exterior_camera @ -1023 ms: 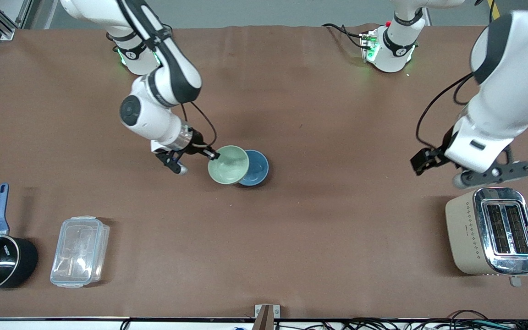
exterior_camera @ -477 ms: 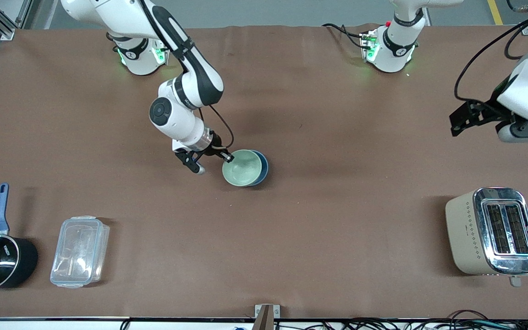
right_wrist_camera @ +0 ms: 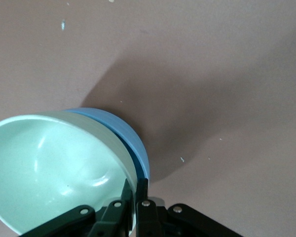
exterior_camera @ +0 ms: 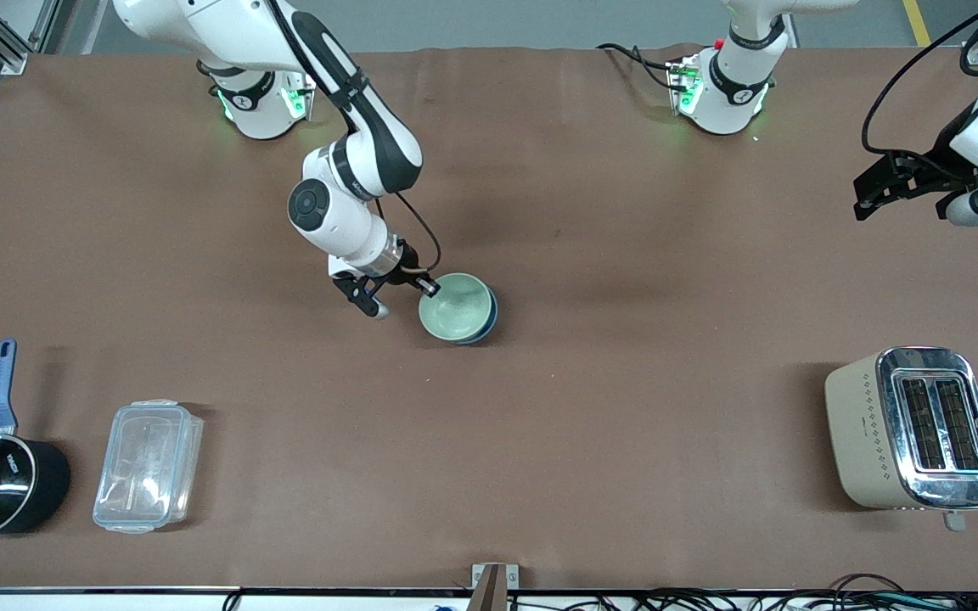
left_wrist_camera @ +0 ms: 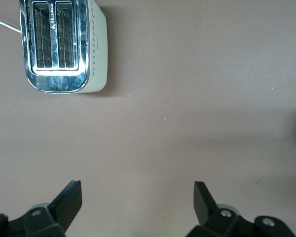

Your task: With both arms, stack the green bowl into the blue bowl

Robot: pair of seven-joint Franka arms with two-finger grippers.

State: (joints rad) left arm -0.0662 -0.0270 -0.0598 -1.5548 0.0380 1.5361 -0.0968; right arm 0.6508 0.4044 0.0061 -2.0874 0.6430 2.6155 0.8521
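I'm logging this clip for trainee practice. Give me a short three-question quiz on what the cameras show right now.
1. True or false: the green bowl sits inside the blue bowl.
2. What does the right gripper hold? A) the toaster B) the green bowl's rim C) nothing
3. Fill in: the left gripper, jaws apart, is up over bare ____.

Key: 1 true. 2 B. 3 table.
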